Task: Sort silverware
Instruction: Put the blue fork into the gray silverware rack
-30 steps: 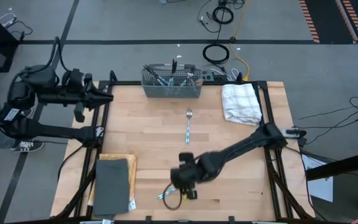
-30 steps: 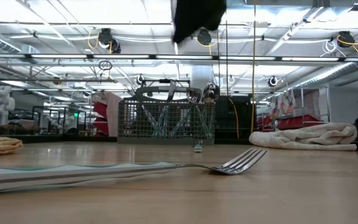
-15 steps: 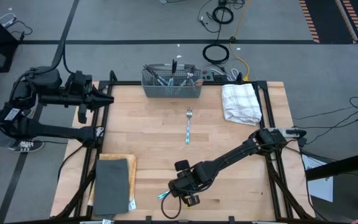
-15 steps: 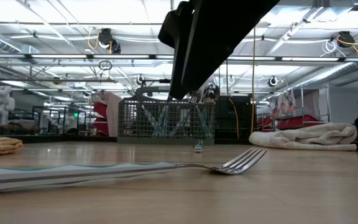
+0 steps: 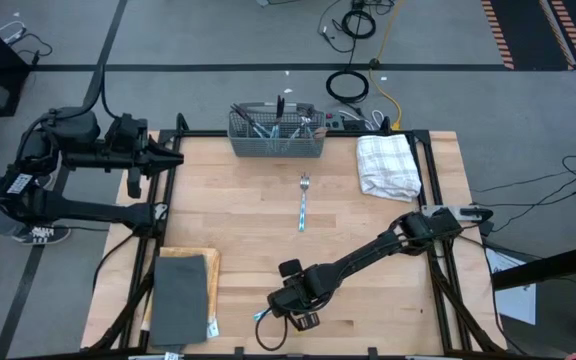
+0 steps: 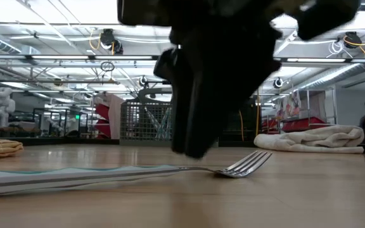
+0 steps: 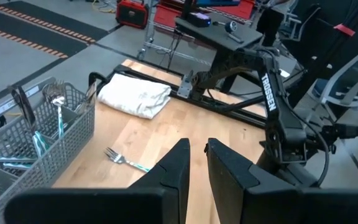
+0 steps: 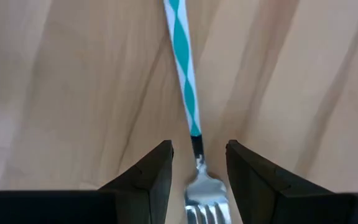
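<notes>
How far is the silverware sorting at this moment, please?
Done: most silverware stands sorted in the basket's compartments.

In hand: the right gripper is low over the near fork at the table's front edge, fingers open on either side of its neck, not gripping.

Left: that fork and the second fork mid-table. The left gripper waits at the table's left edge.

- My fingers [image 8: 148, 177] are matt black plastic, smooth-faced.
- The fork [image 8: 190, 124] between them has a shiny metal head and a glossy teal-and-white striped handle.
- The table [image 5: 238, 215] is pale, smooth wood with visible grain.
- The basket [image 5: 276, 140] is grey perforated plastic.
- The towel [image 5: 388, 165] is soft white cloth.
</notes>
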You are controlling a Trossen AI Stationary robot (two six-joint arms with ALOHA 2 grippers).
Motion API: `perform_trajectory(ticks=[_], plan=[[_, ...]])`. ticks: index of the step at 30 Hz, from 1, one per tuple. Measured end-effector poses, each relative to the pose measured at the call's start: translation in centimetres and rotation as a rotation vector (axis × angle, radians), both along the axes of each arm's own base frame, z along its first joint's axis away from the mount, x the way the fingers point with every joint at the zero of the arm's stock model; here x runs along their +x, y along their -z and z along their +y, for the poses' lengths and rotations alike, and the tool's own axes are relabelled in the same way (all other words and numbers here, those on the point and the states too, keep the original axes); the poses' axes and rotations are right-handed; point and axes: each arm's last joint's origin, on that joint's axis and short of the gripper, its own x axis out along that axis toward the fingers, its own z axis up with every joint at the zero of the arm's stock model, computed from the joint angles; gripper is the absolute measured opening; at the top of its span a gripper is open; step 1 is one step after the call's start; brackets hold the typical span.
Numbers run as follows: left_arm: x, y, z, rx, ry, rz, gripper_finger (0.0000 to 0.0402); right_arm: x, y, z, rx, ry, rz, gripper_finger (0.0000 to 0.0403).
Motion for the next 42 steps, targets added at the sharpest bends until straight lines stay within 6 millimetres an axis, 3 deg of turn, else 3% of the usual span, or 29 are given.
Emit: perform_trajectory(ticks=[7,10,13,17,19,24,29,32,38,42], plan=[[-0.1,0.3,0.0,0.02,0.001,0.032,0.0061,0.1,2.2,-0.1,-0.026,0.031,0.06,0.0131],[-0.1,0.3,0.0,0.027,-0.015,0.034,0.0061,0.2,3.3,-0.4,-0.023,0.106,0.111,0.0091],[-0.1,0.3,0.1,0.046,-0.016,0.037,0.0061,0.2,4.3,-0.8,-0.018,0.203,0.153,0.0024],[-0.1,0.3,0.1,0.057,-0.033,0.039,0.0061,0.4,4.5,-1.2,0.012,0.359,0.168,0.0006],[-0.1,0.3,0.1,0.058,-0.035,0.039,0.0061,0.4,3.7,-1.3,0.016,0.405,0.156,0.0004],[-0.1,0.3,0.1,0.057,-0.035,0.039,0.0061,0.5,-0.2,-2.6,-0.118,0.478,0.085,0.0001],[-0.1,0.3,0.1,0.057,-0.035,0.039,0.0061,0.2,-7.7,-5.4,-0.252,0.537,0.008,0.0001],[-0.1,0.3,0.1,0.057,-0.035,0.039,0.0061,-0.2,-11.1,-7.2,-0.349,0.552,-0.01,0.0001],[-0.2,0.3,0.1,0.059,-0.039,0.041,0.0061,-2.4,-17.7,-14.2,-0.435,0.671,-0.111,0.0],[-0.2,0.4,0.2,0.066,-0.062,0.05,0.0061,-3.4,-20.1,-19.5,-0.501,0.789,-0.166,0.0]])
